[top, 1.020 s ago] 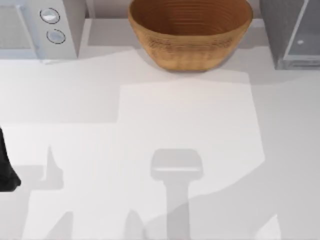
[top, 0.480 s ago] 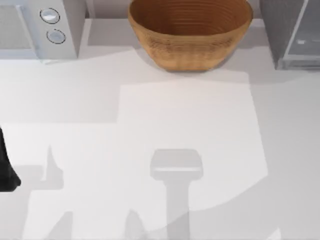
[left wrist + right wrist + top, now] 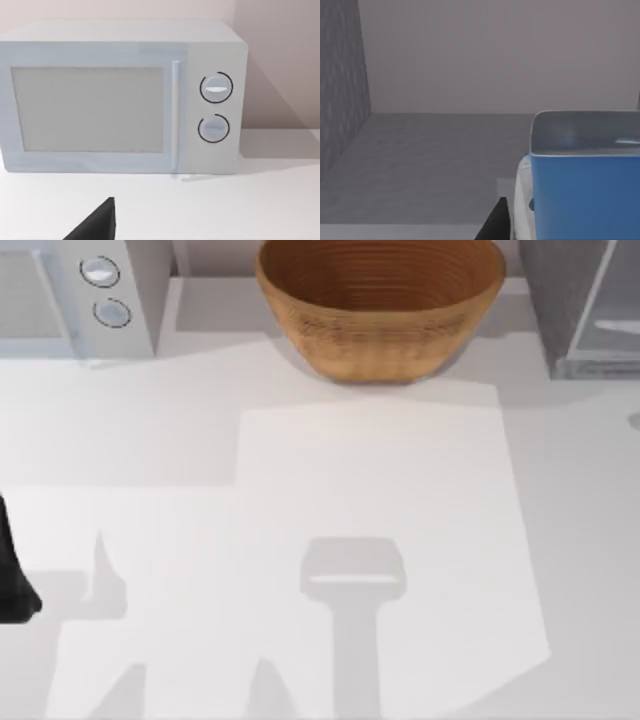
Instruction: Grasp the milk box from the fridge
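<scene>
Fingers, right: one dark fingertip (image 3: 495, 222) shows in the right wrist view just beside the milk box; whether the pair is spread or clamped cannot be told.
Fingers, left: a dark tip (image 3: 95, 225) shows in the left wrist view; spread or closed cannot be told.
Milk box (image 3: 582, 195): blue carton with white side, at the right gripper, off the grey floor and in front of the fridge's front edge, close before the right wrist camera.
Fridge: grey box at the table's far right corner in the top view; its interior is bare.
Risk: the fingertip lies to one side of the carton; an off-centre grip would likely shove or tip it. A wide retreat may also strike the fridge wall.
Right arm pose: wrist level, drawing back out of the fridge with the carton.
Left arm pose: parked at the table's left edge (image 3: 15, 580), facing the white microwave (image 3: 120, 100).
Other: wicker basket (image 3: 380, 305) at the far centre.
</scene>
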`<act>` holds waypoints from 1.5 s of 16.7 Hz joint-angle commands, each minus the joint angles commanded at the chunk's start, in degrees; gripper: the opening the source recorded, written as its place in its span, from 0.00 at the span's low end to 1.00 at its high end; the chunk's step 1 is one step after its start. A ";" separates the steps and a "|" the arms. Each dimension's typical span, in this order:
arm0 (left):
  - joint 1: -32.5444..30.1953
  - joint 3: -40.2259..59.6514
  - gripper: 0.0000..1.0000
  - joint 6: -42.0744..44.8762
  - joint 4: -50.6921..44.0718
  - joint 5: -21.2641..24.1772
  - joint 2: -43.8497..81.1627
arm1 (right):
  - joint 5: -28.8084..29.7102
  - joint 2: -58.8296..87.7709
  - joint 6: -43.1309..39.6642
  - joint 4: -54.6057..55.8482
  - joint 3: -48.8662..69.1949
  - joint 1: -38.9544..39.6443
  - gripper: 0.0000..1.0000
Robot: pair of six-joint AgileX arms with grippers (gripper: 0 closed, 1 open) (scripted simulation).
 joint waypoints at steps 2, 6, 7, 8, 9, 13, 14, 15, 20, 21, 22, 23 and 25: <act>0.00 0.00 1.00 0.00 0.00 0.00 0.00 | 0.00 0.00 0.00 0.00 0.00 0.00 0.00; 0.00 0.00 1.00 0.00 0.00 0.00 0.00 | 0.21 -1.44 0.02 -1.24 -0.42 0.73 0.00; 0.00 0.00 1.00 0.00 0.00 0.00 0.00 | 0.40 -3.25 -0.04 -2.33 -1.03 1.11 0.00; 0.00 0.00 1.00 0.00 0.00 0.00 0.00 | 0.67 -5.66 -0.12 -3.77 -1.86 1.59 0.00; 0.00 0.00 1.00 0.00 0.00 0.00 0.00 | 1.01 -8.67 -0.19 -5.54 -2.92 2.15 0.00; 0.00 0.00 1.00 0.00 0.00 0.00 0.00 | 3.08 -26.55 -0.39 -15.93 -9.44 4.99 0.00; 0.00 0.00 1.00 0.00 0.00 0.00 0.00 | 3.75 -32.46 -0.39 -19.33 -11.63 5.81 0.00; 0.00 0.00 1.00 0.00 0.00 0.00 0.00 | 4.48 -38.92 -0.37 -23.01 -14.00 6.65 0.00; 0.00 0.00 1.00 0.00 0.00 0.00 0.00 | 8.69 -74.96 -0.20 -43.39 -27.16 11.07 0.00; 0.00 0.00 1.00 0.00 0.00 0.00 0.00 | 9.58 -81.61 -0.19 -47.39 -29.74 11.94 0.00; 0.00 0.00 1.00 0.00 0.00 0.00 0.00 | 10.46 -87.71 -0.19 -51.24 -32.20 12.79 0.00; 0.00 0.00 1.00 0.00 0.00 0.00 0.00 | 11.31 -93.26 -0.20 -54.88 -34.50 13.61 0.00; 0.00 0.00 1.00 0.00 0.00 0.00 0.00 | 12.89 -102.63 -0.27 -61.34 -38.55 15.11 0.00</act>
